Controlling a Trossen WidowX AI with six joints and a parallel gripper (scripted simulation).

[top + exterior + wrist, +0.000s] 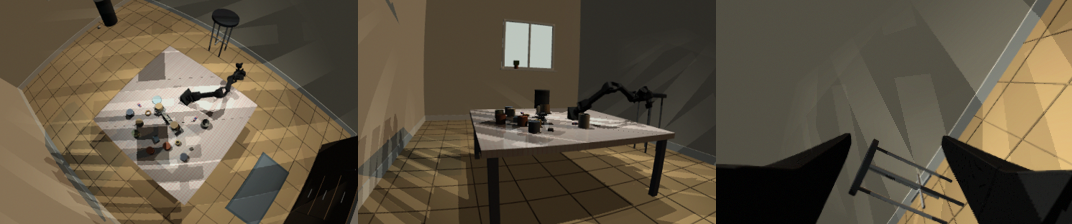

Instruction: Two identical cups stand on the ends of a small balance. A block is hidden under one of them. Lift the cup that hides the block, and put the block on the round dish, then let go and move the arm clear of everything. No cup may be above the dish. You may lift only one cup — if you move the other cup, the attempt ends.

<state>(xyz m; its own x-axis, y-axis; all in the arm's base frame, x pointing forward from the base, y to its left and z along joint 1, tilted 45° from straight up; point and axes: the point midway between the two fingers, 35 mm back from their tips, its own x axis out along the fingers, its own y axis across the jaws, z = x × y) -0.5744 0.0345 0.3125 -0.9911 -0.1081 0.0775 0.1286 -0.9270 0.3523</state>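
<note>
Two identical tan cups stand on the ends of a small dark balance (165, 116) in the middle of the table. One cup (159, 106) is at the far end and the other cup (175, 125) at the near end. No block shows in either cup. The round pale blue dish (157, 99) lies flat just beyond the far cup. My gripper (239, 66) (648, 104) (897, 139) is open and empty. It hangs out past the table's edge, far from the cups, and faces the wall and a stool.
Several other cups, rings and small items lie scattered around the balance, such as a dark cup (205, 123) (584, 120) and a blue-grey cup (184, 156). A black stool (225, 19) (871, 170) stands on the floor beyond the gripper.
</note>
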